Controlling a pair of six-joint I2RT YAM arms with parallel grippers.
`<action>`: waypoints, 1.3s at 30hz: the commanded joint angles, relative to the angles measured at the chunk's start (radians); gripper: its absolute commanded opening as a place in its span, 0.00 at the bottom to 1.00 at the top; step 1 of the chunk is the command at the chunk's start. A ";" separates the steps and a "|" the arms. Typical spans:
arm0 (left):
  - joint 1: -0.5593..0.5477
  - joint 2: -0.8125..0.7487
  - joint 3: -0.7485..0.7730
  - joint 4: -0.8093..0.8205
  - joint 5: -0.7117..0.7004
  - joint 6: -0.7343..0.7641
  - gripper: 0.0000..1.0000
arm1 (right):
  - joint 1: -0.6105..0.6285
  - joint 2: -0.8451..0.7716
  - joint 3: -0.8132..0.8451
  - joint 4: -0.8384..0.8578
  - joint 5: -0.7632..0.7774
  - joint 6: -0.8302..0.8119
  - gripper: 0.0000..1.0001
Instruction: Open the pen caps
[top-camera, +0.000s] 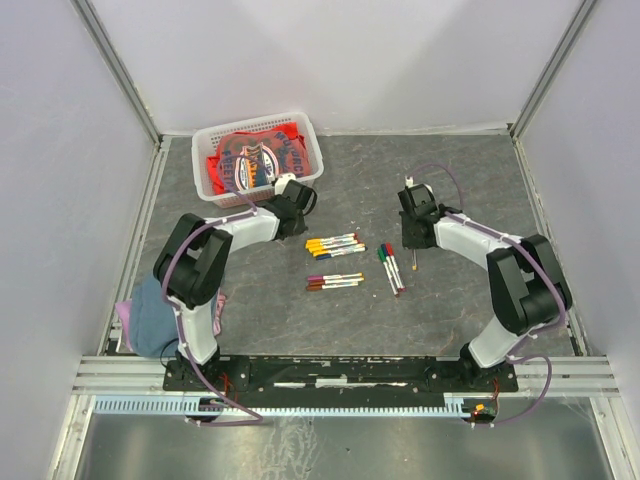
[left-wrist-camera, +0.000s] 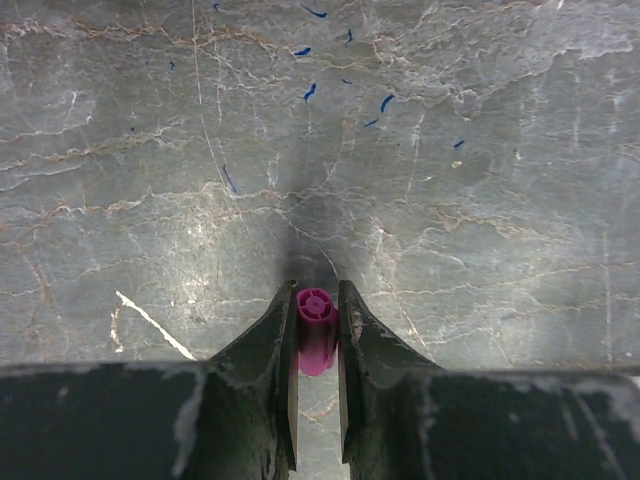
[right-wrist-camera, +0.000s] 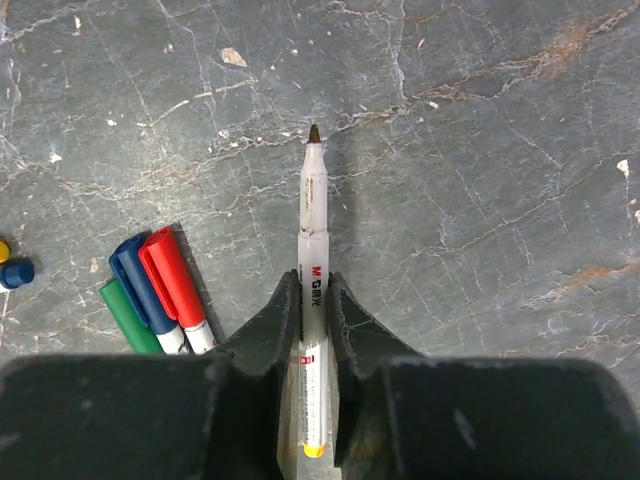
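Note:
My left gripper (left-wrist-camera: 317, 290) is shut on a magenta pen cap (left-wrist-camera: 317, 335), held just above the grey table; in the top view it (top-camera: 291, 208) sits near the basket. My right gripper (right-wrist-camera: 314, 278) is shut on a white pen barrel (right-wrist-camera: 314, 200) with no cap, its dark tip pointing away; in the top view it (top-camera: 413, 238) is right of the pens. Red (right-wrist-camera: 170, 272), blue (right-wrist-camera: 135, 282) and green (right-wrist-camera: 124, 312) capped pens lie left of it. Two more rows of capped pens (top-camera: 335, 245) (top-camera: 333, 282) lie mid-table.
A white basket (top-camera: 205, 170) holding a red printed cloth (top-camera: 255, 158) stands at the back left. A blue-grey cloth (top-camera: 152, 315) lies by the left arm's base. White walls close in the table on three sides.

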 joint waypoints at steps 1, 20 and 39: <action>-0.004 0.031 0.049 -0.023 -0.043 0.051 0.07 | -0.006 0.023 0.045 0.006 0.028 -0.004 0.20; -0.003 0.055 0.023 -0.028 -0.032 0.027 0.47 | 0.015 -0.052 -0.001 0.020 0.015 0.002 0.46; -0.004 -0.085 -0.056 0.029 -0.033 -0.013 0.52 | 0.135 -0.131 -0.090 0.012 0.001 0.009 0.44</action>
